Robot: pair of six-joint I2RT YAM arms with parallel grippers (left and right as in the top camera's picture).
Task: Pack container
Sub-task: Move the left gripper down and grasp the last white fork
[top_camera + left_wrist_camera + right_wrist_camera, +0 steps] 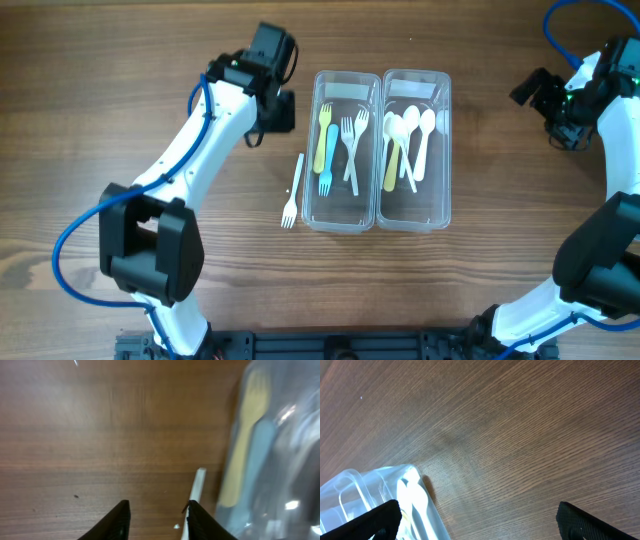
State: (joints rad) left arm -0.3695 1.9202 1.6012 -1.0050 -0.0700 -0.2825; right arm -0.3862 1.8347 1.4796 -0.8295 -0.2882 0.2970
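Looking down from overhead, finds the container at the middle of the wooden tabletop, two clear troughs side by side. Holds in the left trough a yellow fork, a blue fork and white forks; in the right trough, white spoons and a yellow-handled piece. Shows one white fork outside, flat on the tabletop just beside the left wall, tines toward the near edge. Places the left gripper near the far left corner of the container, close to that fork's handle end. From the left wrist, shows the fingers parted, gripping nothing, with the fork's handle just beside the inner edge of one; cannot tell whether touching. Blurs the container wall at the side, yellow and blue forks visible through it. Puts the right gripper well apart from the container, off its far right corner. From the right wrist, shows those fingers spread wide and empty over the wood, with a container corner and the spoons in it at lower left.
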